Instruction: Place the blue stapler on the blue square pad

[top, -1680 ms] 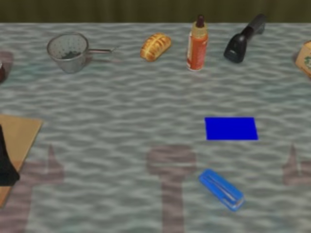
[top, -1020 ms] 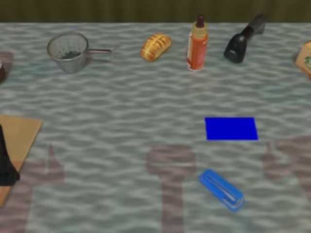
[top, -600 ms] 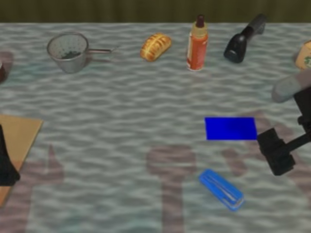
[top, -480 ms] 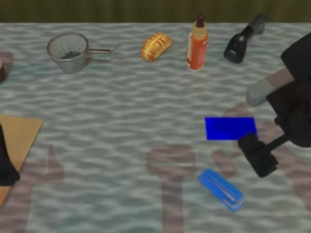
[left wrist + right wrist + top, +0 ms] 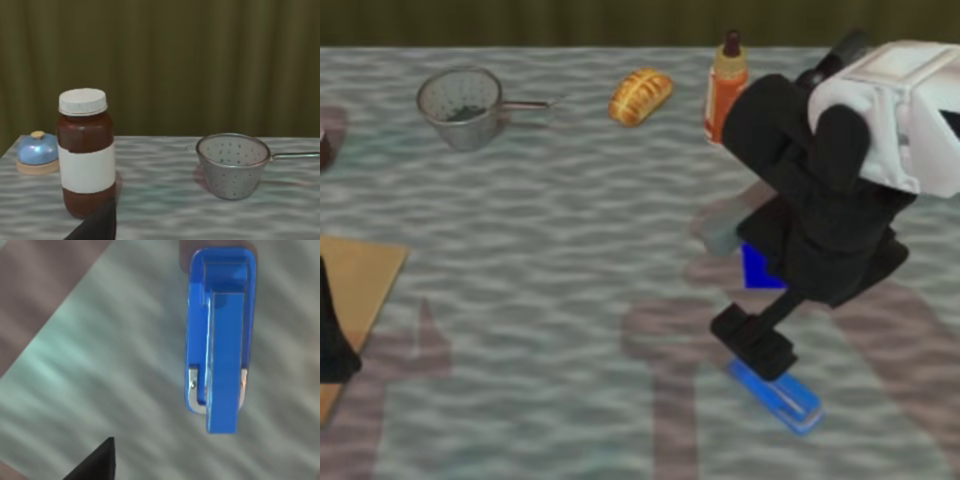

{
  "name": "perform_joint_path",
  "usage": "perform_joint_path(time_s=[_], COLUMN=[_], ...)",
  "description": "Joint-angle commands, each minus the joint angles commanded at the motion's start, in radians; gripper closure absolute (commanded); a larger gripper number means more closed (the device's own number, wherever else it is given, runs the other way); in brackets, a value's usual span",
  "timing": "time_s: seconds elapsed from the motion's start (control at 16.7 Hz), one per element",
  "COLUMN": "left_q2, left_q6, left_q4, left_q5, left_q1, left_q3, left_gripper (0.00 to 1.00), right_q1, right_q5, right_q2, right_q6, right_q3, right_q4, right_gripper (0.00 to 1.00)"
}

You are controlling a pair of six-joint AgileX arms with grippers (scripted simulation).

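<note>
The blue stapler [image 5: 788, 402] lies slantwise on the table near the front, right of centre. In the right wrist view the blue stapler [image 5: 220, 340] is seen whole, lying free. My right gripper [image 5: 757, 342] hangs open just over the stapler's far-left end, and only one dark fingertip [image 5: 102, 460] shows in its wrist view, off to the stapler's side. The right arm covers most of the blue square pad [image 5: 758, 268], leaving just its left strip showing. My left gripper [image 5: 330, 345] is parked at the table's left edge.
Along the back stand a metal strainer [image 5: 460, 105], a bread roll [image 5: 640, 95], an orange bottle [image 5: 724, 90] and a black scanner [image 5: 842, 48] partly behind the arm. A wooden board [image 5: 360, 285] lies at the left. The left wrist view shows a brown jar [image 5: 85, 155] and a bell [image 5: 37, 150].
The right arm has swept in from the right edge, passed over the pad and now has its gripper above the stapler. The stapler, pad and left arm have not moved.
</note>
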Motion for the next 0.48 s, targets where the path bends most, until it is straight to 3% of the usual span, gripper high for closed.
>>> perform_joint_path(time_s=[0.48], left_q2=[0.000], left_q6=[0.000], left_q4=[0.000], left_q5=[0.000], left_q1=[0.000], left_q3=[0.000], left_gripper=[0.00], right_q1=[0.002], right_q5=[0.000], right_q2=[0.016], right_q6=[-0.001], right_q3=[-0.002], right_q4=[0.010], right_gripper=[0.00])
